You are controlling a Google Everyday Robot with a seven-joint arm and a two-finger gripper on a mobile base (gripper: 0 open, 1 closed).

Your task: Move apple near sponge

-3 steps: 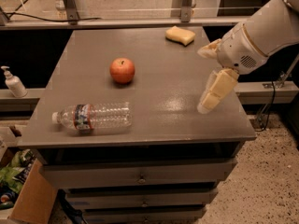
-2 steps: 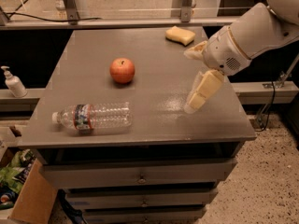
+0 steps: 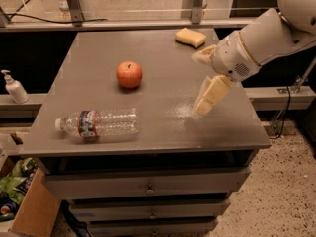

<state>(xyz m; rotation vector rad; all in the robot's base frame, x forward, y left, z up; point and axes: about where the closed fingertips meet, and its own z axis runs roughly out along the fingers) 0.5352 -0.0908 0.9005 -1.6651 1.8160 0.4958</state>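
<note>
- Apple (image 3: 129, 74) stood stem-up on the grey worktop (image 3: 89, 48), left of centre and touching nothing. The step in hand looked like the approach, with no grasp made yet.
- Farthest left, off the worktop, a white pump soap bottle (image 3: 14, 87) stood on a lower ledge.
- A clear plastic water bottle (image 3: 98, 124) lay on its side near the front-left edge, its cap pointing left. It was nearer the front than the apple and apart from it.
- The sponge (image 3: 190, 37), pale yellow, lay flat near the far edge, right of centre and well apart from the apple.
- The claw (image 3: 198, 83) hung low over the right side of the worktop, in front of the sponge. Its cream fingers (image 3: 211, 94) were spread wide and held nothing, and the apple lay well to its left.
- By my reading, the next move called for the claw to travel left until its fingers straddled the apple, then close on it.
- The carry to the sponge would run back to the right and away from the water bottle, so that bottle seemed unlikely to get in the way.
</note>
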